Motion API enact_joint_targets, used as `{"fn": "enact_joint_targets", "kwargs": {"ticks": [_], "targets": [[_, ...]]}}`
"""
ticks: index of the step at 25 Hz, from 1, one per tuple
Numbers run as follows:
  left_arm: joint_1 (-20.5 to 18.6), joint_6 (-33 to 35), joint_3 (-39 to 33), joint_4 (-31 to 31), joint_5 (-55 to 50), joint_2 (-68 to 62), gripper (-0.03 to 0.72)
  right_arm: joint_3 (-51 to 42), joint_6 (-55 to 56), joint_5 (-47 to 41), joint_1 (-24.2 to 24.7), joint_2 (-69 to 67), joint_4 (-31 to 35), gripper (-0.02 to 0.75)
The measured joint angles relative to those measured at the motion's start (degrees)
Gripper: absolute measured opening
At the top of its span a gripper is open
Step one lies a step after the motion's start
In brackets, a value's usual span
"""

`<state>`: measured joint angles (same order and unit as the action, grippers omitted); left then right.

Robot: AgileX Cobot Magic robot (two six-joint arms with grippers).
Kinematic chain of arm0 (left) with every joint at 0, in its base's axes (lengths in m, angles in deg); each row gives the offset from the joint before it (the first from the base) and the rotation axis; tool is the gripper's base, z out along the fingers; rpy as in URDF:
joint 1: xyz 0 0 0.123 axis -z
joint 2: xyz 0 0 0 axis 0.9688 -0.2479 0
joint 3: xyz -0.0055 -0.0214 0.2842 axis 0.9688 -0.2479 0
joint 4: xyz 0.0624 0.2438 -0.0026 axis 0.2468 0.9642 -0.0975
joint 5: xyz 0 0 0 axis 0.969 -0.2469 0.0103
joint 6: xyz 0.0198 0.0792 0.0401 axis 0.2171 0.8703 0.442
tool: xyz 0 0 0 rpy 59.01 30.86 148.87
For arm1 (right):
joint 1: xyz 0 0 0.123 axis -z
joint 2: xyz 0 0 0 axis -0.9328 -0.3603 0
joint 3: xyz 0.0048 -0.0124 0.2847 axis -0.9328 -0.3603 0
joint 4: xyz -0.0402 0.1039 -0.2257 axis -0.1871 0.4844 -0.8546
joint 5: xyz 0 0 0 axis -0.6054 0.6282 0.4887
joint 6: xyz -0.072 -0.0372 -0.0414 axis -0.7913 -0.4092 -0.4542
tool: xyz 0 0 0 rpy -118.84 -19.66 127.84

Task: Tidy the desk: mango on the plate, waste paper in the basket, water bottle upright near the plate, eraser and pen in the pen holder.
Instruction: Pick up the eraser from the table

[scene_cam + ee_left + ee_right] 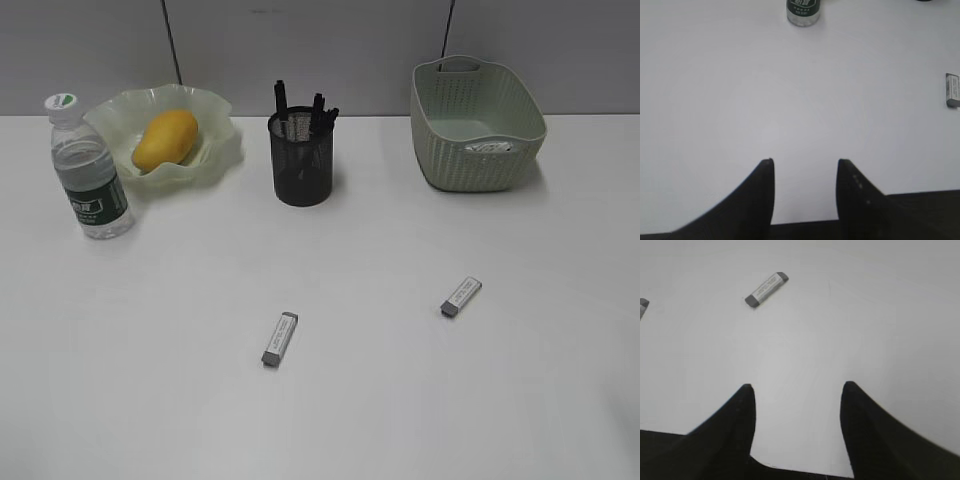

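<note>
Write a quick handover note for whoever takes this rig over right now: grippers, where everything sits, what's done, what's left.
Left gripper: open, empty, over bare desk.
Right gripper: open, empty, over bare desk.
Done: mango on the plate; water bottle upright beside the plate; pens in the pen holder; something white, apparently the waste paper, in the basket.
Left: two erasers lie on the desk, the left eraser and the right eraser. Both go in the pen holder.
</note>
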<state>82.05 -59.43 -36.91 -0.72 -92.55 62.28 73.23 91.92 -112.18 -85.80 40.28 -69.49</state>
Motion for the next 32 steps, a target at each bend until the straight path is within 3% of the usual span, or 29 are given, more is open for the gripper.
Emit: {"fn": "enact_joint_targets", "kwargs": {"ticks": [9, 16, 32], "targets": [[0.00, 3.65, 0.00, -2.45, -0.05, 0.00, 0.370, 11.91, 6.12, 3.03, 0.00, -31.62, 1.41, 0.436], [0.00, 3.65, 0.00, -2.45, -0.05, 0.00, 0.373, 24.31, 10.53, 3.24, 0.00, -50.33, 7.31, 0.436], [0.00, 3.65, 0.00, -2.46, -0.05, 0.00, 0.373, 40.16, 24.65, -3.26, -4.62, -72.64, 5.40, 0.435]]}}
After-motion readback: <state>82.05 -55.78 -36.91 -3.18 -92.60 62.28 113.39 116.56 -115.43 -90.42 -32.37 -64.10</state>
